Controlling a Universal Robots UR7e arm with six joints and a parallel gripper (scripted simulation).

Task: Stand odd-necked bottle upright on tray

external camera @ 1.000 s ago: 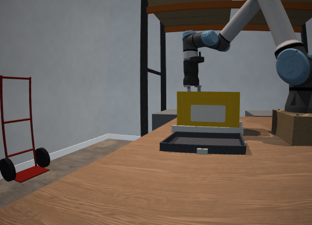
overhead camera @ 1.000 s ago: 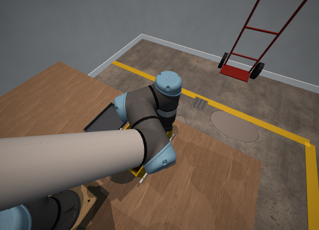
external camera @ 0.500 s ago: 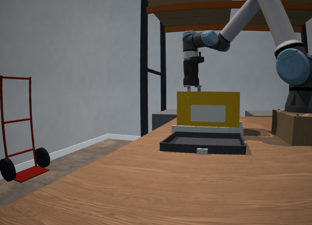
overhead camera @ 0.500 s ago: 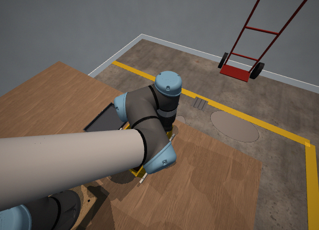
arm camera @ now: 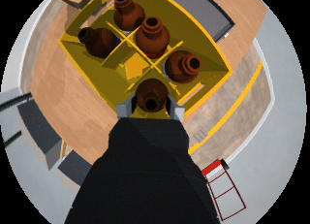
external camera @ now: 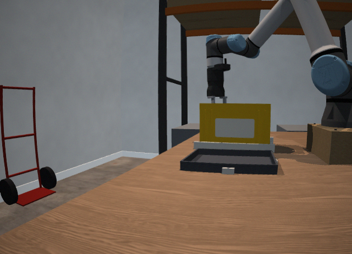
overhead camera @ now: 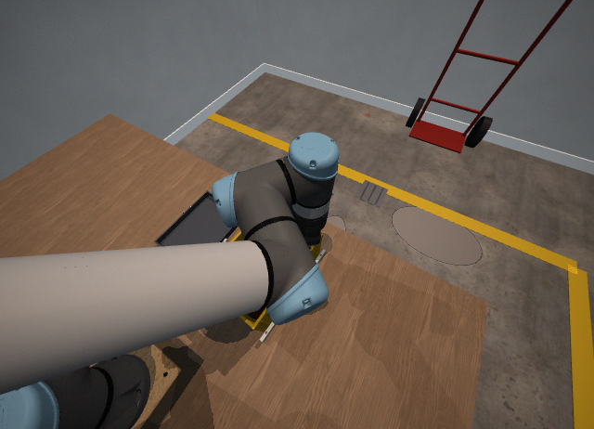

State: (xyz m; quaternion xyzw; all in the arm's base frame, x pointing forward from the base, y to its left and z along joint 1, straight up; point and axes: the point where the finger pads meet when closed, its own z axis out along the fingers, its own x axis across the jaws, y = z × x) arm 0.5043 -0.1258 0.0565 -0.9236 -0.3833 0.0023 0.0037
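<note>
The yellow crate (external camera: 235,110) (arm camera: 92,76) stands on the table, its inside hidden in the exterior view. In the wrist view it holds five brown bottles: one bottle (arm camera: 151,90) between my fingertips, one bottle (arm camera: 180,69) to its right, one bottle (arm camera: 152,37) in the middle, one bottle (arm camera: 130,16) at the top and one bottle (arm camera: 100,44) at the left. My gripper (arm camera: 151,101) (external camera: 219,100) is open and points down, its fingertips reaching to the crate's rim, one on each side of the near bottle's neck. The tray (external camera: 227,166) (overhead camera: 185,218) (arm camera: 201,8) shows no bottle on it.
The table (external camera: 170,205) (overhead camera: 383,329) bears crate and tray. White strips (external camera: 232,145) lie along the crate's base, between crate and tray. The robot's wooden base block (external camera: 341,149) stands at the right in the exterior view. A red hand truck (overhead camera: 436,134) (external camera: 35,194) stands off the table.
</note>
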